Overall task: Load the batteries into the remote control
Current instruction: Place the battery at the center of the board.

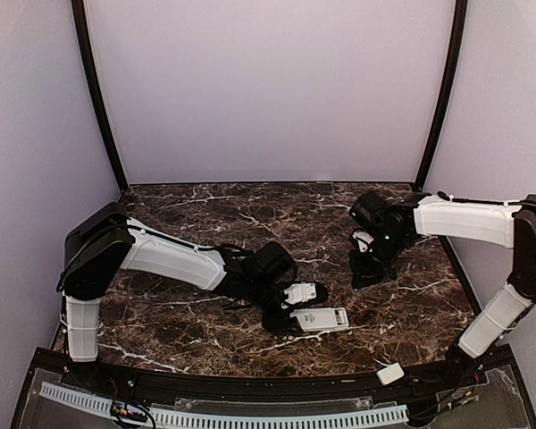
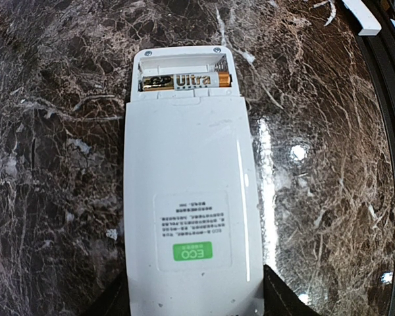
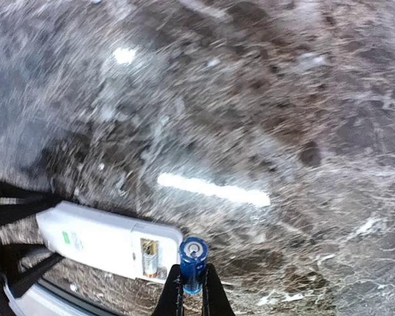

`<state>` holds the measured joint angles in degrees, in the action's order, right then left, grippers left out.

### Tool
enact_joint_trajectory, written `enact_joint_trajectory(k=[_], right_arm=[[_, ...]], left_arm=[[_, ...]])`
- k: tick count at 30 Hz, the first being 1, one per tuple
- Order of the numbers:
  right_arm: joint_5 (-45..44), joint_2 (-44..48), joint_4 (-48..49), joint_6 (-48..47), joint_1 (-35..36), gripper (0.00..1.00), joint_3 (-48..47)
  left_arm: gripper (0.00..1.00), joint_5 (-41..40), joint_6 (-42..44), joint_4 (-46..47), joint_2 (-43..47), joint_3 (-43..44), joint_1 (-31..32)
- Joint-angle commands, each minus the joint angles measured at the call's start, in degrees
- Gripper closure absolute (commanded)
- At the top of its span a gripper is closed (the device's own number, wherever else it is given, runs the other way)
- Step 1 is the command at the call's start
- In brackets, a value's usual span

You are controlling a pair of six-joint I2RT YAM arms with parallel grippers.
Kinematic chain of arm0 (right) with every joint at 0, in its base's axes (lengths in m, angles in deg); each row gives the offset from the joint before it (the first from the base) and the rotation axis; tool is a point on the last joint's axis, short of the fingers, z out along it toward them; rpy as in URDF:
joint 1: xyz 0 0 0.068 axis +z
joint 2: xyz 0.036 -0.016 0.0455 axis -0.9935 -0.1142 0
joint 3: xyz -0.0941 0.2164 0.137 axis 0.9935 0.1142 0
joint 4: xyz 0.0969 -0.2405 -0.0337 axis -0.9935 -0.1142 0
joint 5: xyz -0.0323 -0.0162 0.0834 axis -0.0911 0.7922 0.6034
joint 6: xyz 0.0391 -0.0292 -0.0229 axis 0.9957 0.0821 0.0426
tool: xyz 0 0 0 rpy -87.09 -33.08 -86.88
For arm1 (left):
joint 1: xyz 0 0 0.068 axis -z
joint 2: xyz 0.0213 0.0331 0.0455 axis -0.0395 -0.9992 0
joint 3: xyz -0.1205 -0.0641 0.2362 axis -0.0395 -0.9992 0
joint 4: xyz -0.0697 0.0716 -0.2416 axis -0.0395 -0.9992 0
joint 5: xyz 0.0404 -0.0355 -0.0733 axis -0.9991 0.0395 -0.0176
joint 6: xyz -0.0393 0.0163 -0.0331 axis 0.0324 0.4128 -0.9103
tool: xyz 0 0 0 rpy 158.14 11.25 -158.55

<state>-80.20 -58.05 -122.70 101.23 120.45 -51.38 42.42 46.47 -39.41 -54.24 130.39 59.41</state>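
Left wrist view: the remote control [image 2: 187,197] is facing back-up, the left jaws clamping its near end. One battery [image 2: 184,81] marked "Ultra" is sitting in the open compartment [image 2: 178,64]; the slot beside it is showing empty. The right jaws are gripping a blue battery [image 3: 193,255] just beside that compartment. A green sticker [image 2: 191,251] is reading "ECO"; the cover [image 1: 390,374] is lying well apart.

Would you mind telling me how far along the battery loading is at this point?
Done: one black-and-gold battery sits in the open compartment of the remote control, which the left pincer grips back side up. In hand: the right pincer holds a blue battery, not yet at the compartment. Left: seat that battery in the empty slot; the white cover lies apart, not fitted.
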Motion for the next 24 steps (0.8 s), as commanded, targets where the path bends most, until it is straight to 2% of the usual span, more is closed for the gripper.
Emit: enact_joint_trajectory(k=[1, 6, 12, 16, 19, 22, 24], right_arm=[[-3.76, -3.93, -4.35, 3.31, -4.06, 1.0, -2.94], [-3.82, -7.75, -6.35, 1.92, -5.53, 1.0, -6.91], [-8.95, -11.9, -8.89, -1.55, -5.64, 1.0, -11.02], [-7.18, -15.64, -7.85, -15.61, -5.43, 1.0, -15.32], [-12.93, -20.57, -10.99, -28.11, -4.09, 1.0, -22.16], [-17.97, -22.61, -11.45, -38.93, -2.64, 1.0, -24.69], [-17.77, -21.36, -9.77, -46.2, -1.53, 1.0, -23.17]], left_arm=[[0.63, -0.79, -1.03, -10.19, -5.64, -2.13, 0.29], [0.6, -0.96, -1.12, -10.37, -5.67, -2.06, 0.22], [0.56, -1.02, -1.27, -10.55, -5.67, -1.89, 0.29], [0.53, -1.02, -1.21, -10.64, -5.67, -1.73, 0.36], [0.5, -1.09, -1.4, -11.13, -5.51, -1.55, 0.37], [0.35, -1.65, -0.63, -14.77, -3.77, -0.15, 0.33], [0.33, -2.7, 0.47, -15.42, -1.09, -0.35, 0.29]])
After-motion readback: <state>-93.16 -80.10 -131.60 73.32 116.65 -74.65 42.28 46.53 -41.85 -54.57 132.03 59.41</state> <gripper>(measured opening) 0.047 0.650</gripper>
